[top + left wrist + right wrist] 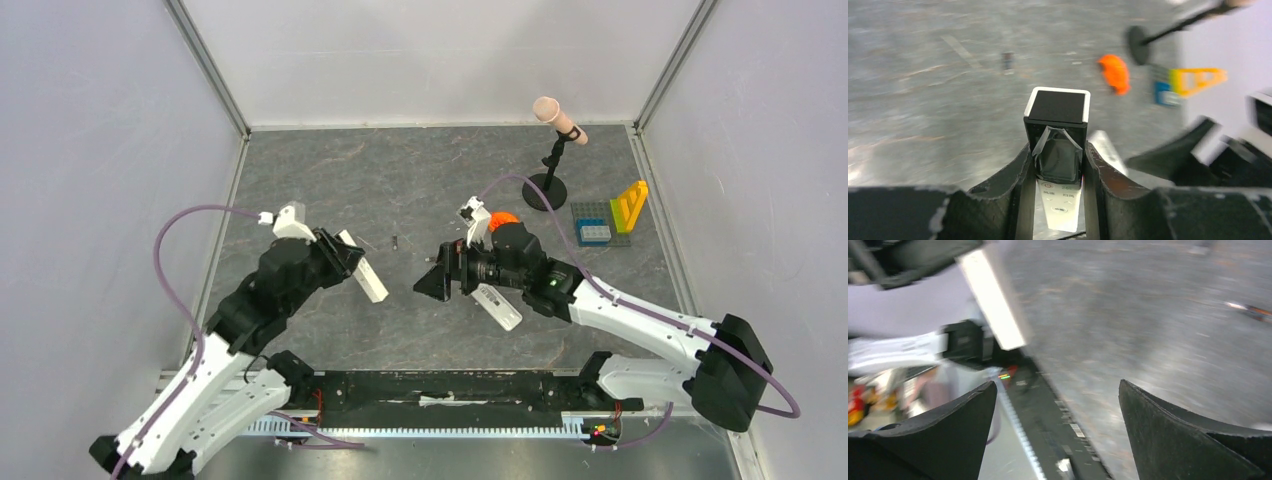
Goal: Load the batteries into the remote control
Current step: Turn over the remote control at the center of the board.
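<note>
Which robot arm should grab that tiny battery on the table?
The right, probably: the right gripper is open and empty near the battery, while the left gripper is busy holding the remote control.

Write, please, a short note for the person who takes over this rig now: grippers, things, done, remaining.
Left gripper: shut on the remote control, button face toward its wrist camera.
Right gripper: open, empty, pointing toward the remote.
Two batteries lie loose on the table: one beyond both grippers, the other close by the right gripper's fingers.
Done: remote gripped.
Left: pick up the batteries and load them; the recess is not visible, so check it first.
</note>
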Controlling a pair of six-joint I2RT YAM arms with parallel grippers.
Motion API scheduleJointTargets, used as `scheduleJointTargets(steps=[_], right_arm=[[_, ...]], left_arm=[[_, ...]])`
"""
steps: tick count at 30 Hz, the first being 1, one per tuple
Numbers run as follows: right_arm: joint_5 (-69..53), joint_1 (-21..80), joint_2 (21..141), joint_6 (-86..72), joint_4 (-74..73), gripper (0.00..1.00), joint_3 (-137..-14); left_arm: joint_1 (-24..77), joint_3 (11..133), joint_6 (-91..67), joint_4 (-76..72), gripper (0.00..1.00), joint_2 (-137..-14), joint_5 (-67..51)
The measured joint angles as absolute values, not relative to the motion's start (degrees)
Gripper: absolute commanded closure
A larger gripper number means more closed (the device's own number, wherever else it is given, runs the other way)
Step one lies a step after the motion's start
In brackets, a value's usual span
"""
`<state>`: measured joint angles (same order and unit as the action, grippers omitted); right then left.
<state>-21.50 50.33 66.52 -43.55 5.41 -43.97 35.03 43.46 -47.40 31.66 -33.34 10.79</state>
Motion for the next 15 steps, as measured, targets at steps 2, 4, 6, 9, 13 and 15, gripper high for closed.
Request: scheduleJointTargets(steps=[2,4,6,9,13,15], right_arm=[[-13.7,50.0,66.4,-40.3,-0.3,0.07,-44.0],[-4.6,49.6,66.6,-37.1,-7.3,0.07,-44.0],[2.8,49.2,66.9,-34.2,-12.3,0.07,-44.0],[11.5,48.4,68.1,-30.3,-17.7,0.07,-43.9],[17.4,46.9,70.9,-24.8,-21.6,0.07,-43.3],[18.4,46.3,72.8,-22.3,-22.4,0.07,-42.7]], left_arm=[[34.6,46.0,-46.9,36.1,0.98,-39.3,14.9],[33.4,47.3,-46.1,39.0,0.98,-46.7,17.0],[31.3,47.3,-45.2,40.5,0.98,-53.4,17.0],[24.8,45.8,-43.1,40.4,0.98,-61.8,14.3],[16.1,43.4,-40.5,40.2,0.98,-67.0,11.0],[13.8,43.4,-39.2,39.7,0.98,-69.4,9.5]])
